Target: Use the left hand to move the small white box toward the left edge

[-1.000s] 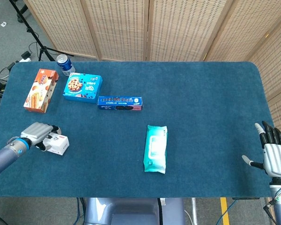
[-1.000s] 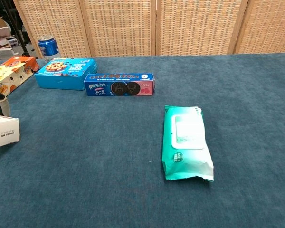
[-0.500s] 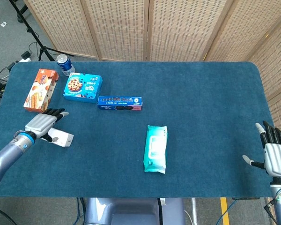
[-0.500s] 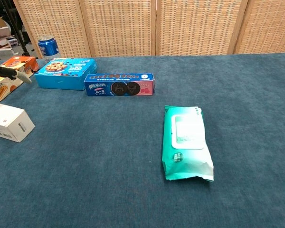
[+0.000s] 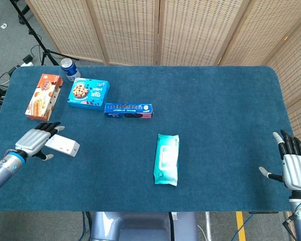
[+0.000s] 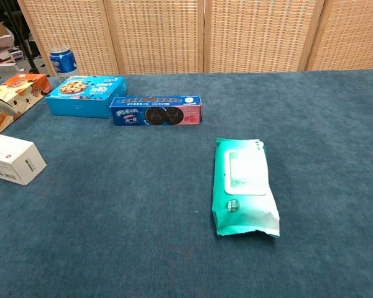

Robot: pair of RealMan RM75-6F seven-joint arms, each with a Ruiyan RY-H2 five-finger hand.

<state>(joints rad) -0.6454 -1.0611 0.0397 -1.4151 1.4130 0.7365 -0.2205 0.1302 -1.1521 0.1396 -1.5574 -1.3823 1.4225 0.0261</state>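
The small white box lies flat on the blue table near its left edge; the chest view shows the box at the far left. My left hand sits just left of the box with its fingers spread, holding nothing, fingertips close to the box's left end. In the chest view only a fingertip of that hand shows at the left border. My right hand hovers open off the table's right front corner.
An orange snack box, a blue soda can, a blue cookie box and a long dark-blue biscuit pack stand at the back left. A teal wipes pack lies mid-table.
My left hand has let go of the white box and drawn back to the left with fingers spread. The box, gripped a second ago, now lies flat slightly further right. Right hand unchanged.
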